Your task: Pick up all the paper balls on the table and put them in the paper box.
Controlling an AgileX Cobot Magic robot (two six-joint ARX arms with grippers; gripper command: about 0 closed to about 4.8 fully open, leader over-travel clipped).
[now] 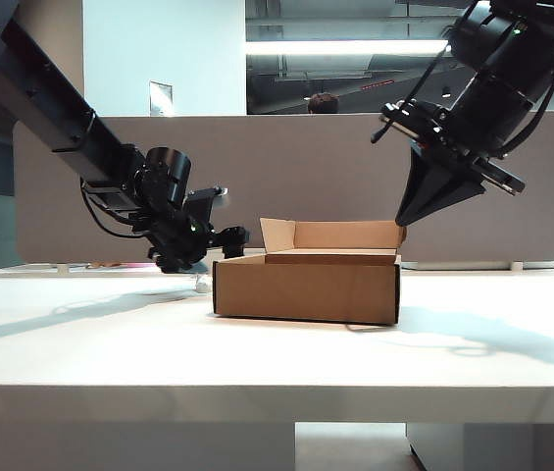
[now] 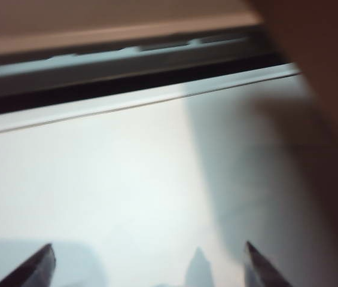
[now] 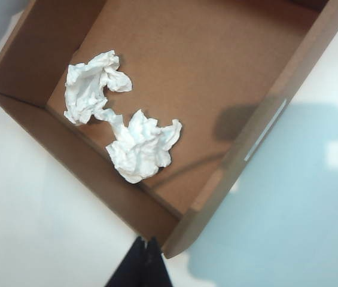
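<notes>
Paper balls (image 3: 124, 122), two, lying inside the paper box (image 1: 306, 287) directly beneath the right gripper (image 3: 143, 254), hanging above with tips pinched together. Left gripper (image 2: 148, 266) hovering low beside the box's left wall, fingers spread wide and empty over the table (image 1: 257, 358). Box contents showing only from the right wrist.

Exterior shot is backlit by a bright ceiling strip far back, so both arms go near-black. Soft shadows stretch across the table (image 1: 80, 343). Left wrist view is blurry and washed-out; right wrist view's sharp.
</notes>
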